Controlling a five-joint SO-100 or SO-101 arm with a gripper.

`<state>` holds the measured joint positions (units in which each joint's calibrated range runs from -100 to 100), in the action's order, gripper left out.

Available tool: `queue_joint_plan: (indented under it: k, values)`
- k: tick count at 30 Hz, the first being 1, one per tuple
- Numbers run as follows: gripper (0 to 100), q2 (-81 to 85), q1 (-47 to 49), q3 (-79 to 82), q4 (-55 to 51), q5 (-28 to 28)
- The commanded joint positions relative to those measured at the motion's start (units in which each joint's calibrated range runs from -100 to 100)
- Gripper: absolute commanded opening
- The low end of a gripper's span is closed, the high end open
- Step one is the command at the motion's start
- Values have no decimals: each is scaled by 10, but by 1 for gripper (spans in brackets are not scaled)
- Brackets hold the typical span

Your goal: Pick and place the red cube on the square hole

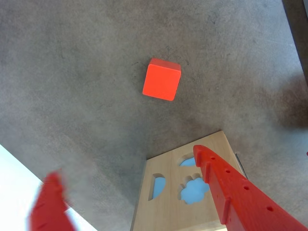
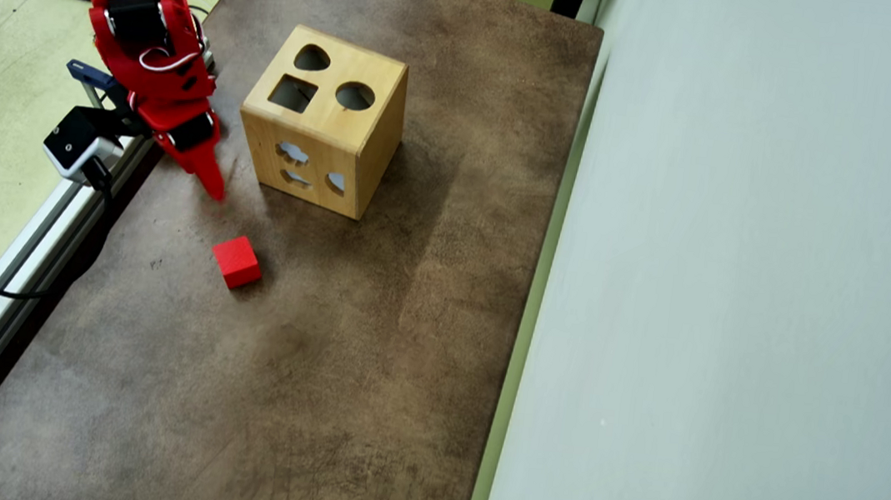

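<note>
The red cube [image 2: 236, 261] lies on the brown table, apart from everything; in the wrist view the red cube [image 1: 161, 79] sits ahead of the fingers, untouched. The wooden box [image 2: 328, 121] stands behind it, with the square hole [image 2: 293, 93] in its top face next to a round and a teardrop-like cut-out. My gripper [image 2: 211, 183] hovers between the box and the table's left edge, short of the cube. In the wrist view my gripper [image 1: 125, 162] is open and empty; the left finger [image 1: 50, 204] is blurred, and the right finger [image 1: 231, 190] overlaps the box's side [image 1: 168, 207].
An aluminium rail [image 2: 7, 267] runs along the table's left edge, with a white camera module [image 2: 76, 141] mounted near the arm. A pale wall panel [image 2: 740, 317] borders the table on the right. Brown tabletop [image 2: 269, 398] stretches in front of the cube.
</note>
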<state>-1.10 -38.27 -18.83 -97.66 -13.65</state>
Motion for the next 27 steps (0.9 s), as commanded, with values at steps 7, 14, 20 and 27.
queue_joint_plan:
  k: [7, 14, 20, 27]
  values:
    - [54, 2, -3, -10, -3, 2]
    - [54, -6, -1, -9, -2, 0]
    - [54, -55, 4, -10, 0, -2]
    - [54, -144, 5, -10, -1, 0]
